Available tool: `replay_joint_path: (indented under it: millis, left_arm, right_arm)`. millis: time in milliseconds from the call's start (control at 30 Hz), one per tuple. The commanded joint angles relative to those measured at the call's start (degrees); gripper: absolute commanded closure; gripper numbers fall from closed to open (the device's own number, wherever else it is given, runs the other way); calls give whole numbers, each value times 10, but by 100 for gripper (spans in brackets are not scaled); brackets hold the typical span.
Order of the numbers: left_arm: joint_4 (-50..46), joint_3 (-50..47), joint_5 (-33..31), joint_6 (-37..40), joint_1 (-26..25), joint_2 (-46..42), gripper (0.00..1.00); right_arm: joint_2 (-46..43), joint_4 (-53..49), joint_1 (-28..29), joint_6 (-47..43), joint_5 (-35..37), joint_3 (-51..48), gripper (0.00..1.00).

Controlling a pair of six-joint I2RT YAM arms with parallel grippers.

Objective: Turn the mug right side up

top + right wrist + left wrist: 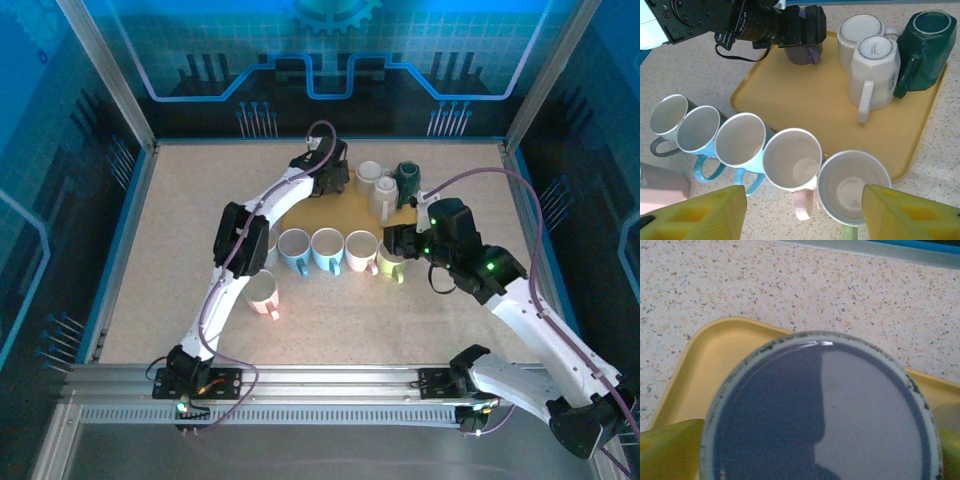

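Note:
A purple mug (825,410) stands upside down at the far left corner of the yellow tray (715,355), its flat base facing the left wrist camera. My left gripper (330,175) is right over it and open. One yellow finger (670,452) is on each side of the base, and I see no clamping. In the right wrist view the same mug (801,54) sits under the left gripper's black body. My right gripper (802,215) hangs open over the row of upright mugs in front of the tray, with nothing held.
Two white mugs (875,70) and a dark green mug (927,45) stand upside down on the tray's right side. Several upright mugs (792,159) line the tray's near edge. A pink mug (263,293) stands upright near the left arm.

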Motion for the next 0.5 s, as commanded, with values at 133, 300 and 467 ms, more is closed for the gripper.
replay_joint_path:
  millis: [133,300,467]
  left_arm:
    - [-17,42,8,-4,12,16,12]
    - [-18,34,19,-6,16,9,24]
    - [-30,33,29,-7,15,13,16]
  right_arm:
    - [3,22,-6,18,-18,-14,36]
    - [6,17,-6,15,-22,-3,37]
    - [7,-5,-6,3,-26,25,36]
